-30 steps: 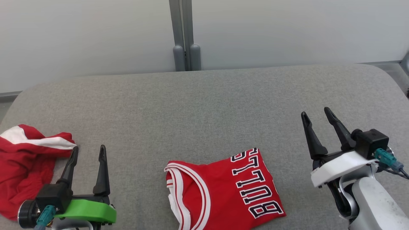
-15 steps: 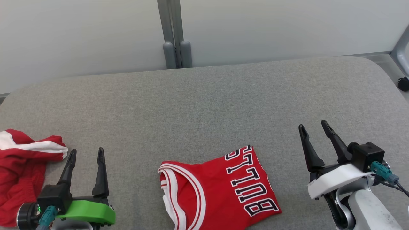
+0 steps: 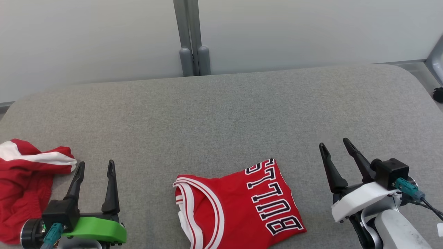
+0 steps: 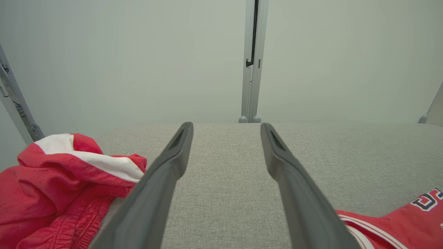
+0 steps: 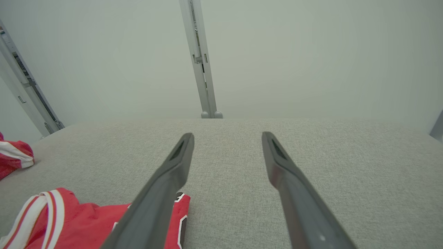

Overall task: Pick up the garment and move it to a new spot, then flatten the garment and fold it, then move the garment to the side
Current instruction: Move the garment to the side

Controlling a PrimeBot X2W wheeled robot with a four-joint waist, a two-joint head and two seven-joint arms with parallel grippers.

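A folded red jersey (image 3: 238, 204) is lying near-centre on the grey bench (image 3: 221, 114) between the left hand (image 3: 96, 163) and right hand (image 3: 334, 143), both hovering open and empty. Folding is looking finished; moving it aside is remaining.

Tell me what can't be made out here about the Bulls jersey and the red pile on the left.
Jersey: its near edge is cut off by the head view's bottom edge, so the full fold outline is unseen.
Red and white pile: cut by the head view's left edge and crumpled; garment type unclear.
Jersey lettering, right wrist view: mostly hidden behind a finger of the right claw.
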